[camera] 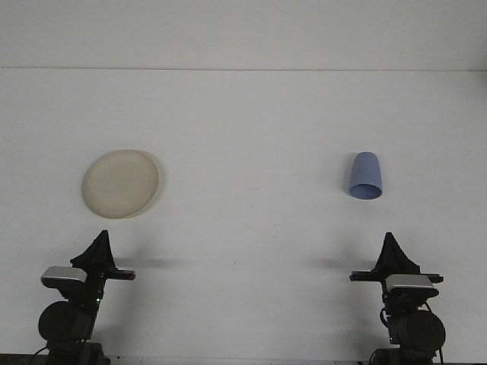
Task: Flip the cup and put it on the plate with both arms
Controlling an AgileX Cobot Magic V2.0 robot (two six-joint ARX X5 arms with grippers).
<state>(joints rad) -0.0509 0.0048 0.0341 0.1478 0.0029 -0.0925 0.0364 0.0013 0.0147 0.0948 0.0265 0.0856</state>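
A cream round plate (122,183) lies flat on the white table at the left. Far to its right a blue cup (366,176) rests with its wide rim end toward me and its narrow base end away; it looks inverted or tipped. My left gripper (103,237) sits low at the front left, just below the plate, its fingers drawn together into one point and holding nothing. My right gripper (389,239) sits low at the front right, below the cup, also shut and empty. Neither gripper touches its object.
The white table (251,228) runs back to a pale wall. Both arm bases stand at the bottom corners of the view. Only the plate and the cup lie on the table.
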